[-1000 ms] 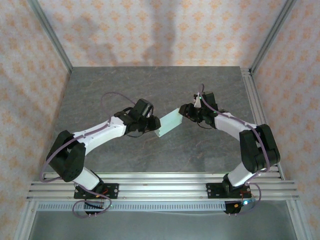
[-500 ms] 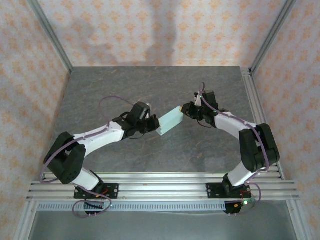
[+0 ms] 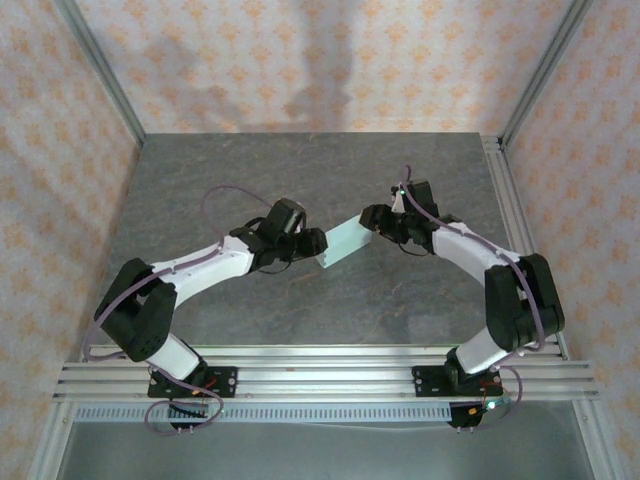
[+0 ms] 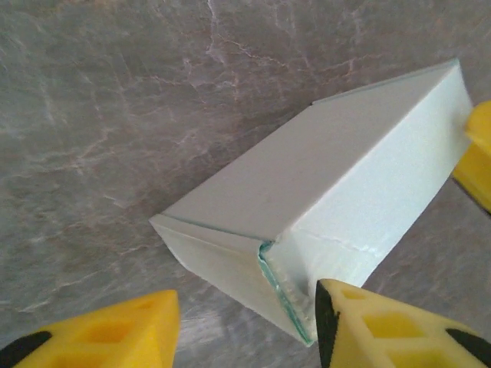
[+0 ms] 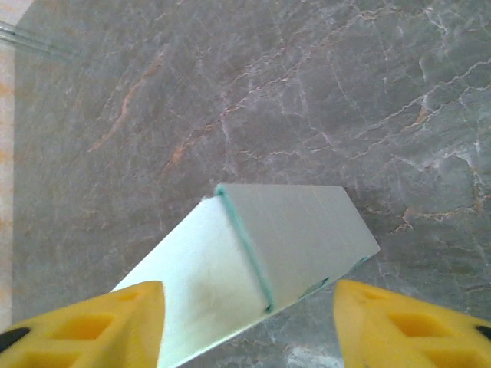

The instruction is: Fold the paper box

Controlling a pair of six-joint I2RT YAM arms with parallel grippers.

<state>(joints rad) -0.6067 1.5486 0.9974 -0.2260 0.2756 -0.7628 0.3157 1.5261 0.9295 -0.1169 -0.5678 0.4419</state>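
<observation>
Paper box (image 3: pixel 343 243) lies formed and slim in the middle of the table (image 3: pixel 250 170), well away from every edge. Since half a second ago the left arm has crept inward. The left gripper (image 3: pixel 312 243) is at the near-left end with its fingers (image 4: pixel 360 322) spread, one touching the end flap. The right gripper (image 3: pixel 368 218) is at the far-right end, fingers (image 5: pixel 115 314) also spread wide. Nothing is pinched. The box has barely shifted. I judge they're squaring it and pressing the end flaps shut, so the task is nearly done.
</observation>
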